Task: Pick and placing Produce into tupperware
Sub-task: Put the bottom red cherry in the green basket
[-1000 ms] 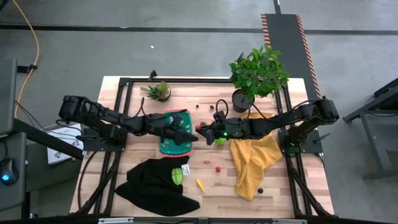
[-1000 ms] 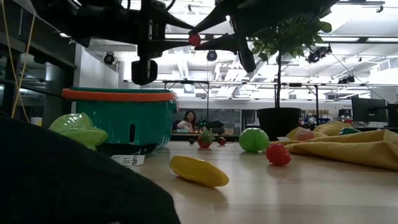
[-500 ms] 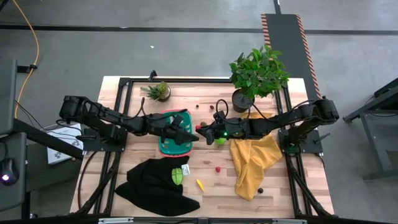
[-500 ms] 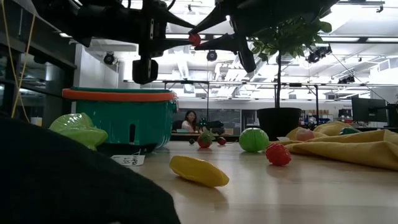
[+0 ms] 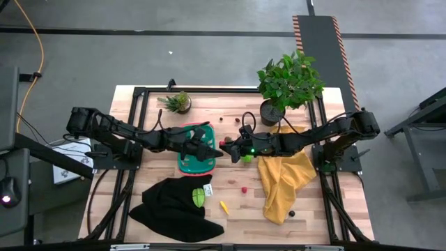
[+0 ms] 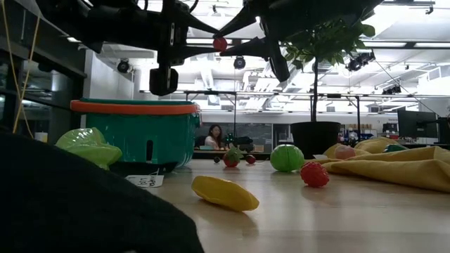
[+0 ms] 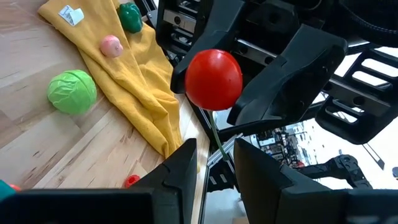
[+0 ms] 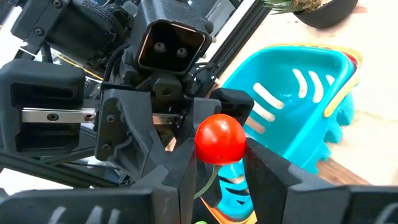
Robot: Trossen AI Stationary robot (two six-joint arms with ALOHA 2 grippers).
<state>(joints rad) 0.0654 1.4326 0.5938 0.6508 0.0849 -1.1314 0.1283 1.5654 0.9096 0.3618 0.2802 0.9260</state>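
High view – change: nothing has shifted over the last second; both arms hang frozen, meeting nose to nose.
High view – right gripper (image 5: pixel 225 145): reaches in from 3 o'clock, pinching a red ball (image 5: pixel 222 143) just off the 3 o'clock rim of the teal basket (image 5: pixel 187 166).
High view – left gripper (image 5: pixel 208 148): comes from 9 o'clock and sits over the basket's right half.
High view – meaning: the pause looks like a hand-over or a hesitation; the ball is not yet over the basket's middle, so the drop is still due.
High view – room: yellow cloth (image 5: pixel 286 181) lies at 5 o'clock of the right gripper, black cloth (image 5: pixel 171 202) at 6 o'clock of the basket; the table's 12 o'clock side is open up to the potted plant (image 5: pixel 289 80).
Low view – height: the ball (image 6: pixel 220 44) hangs well above the orange rim (image 6: pixel 133 107), beyond the basket's right wall.
Low view – loose produce: a yellow piece (image 6: pixel 225 193) and a green ball (image 6: pixel 287 158) wait on the wood.
Left wrist view – own fingers: part-way apart around a gap; nothing plainly gripped, though the ball's green stem (image 7: pixel 217 134) trails toward it.
Right wrist view – grip: its fingers (image 8: pixel 261 165) clamp the ball, with the basket (image 8: pixel 298 106) behind.
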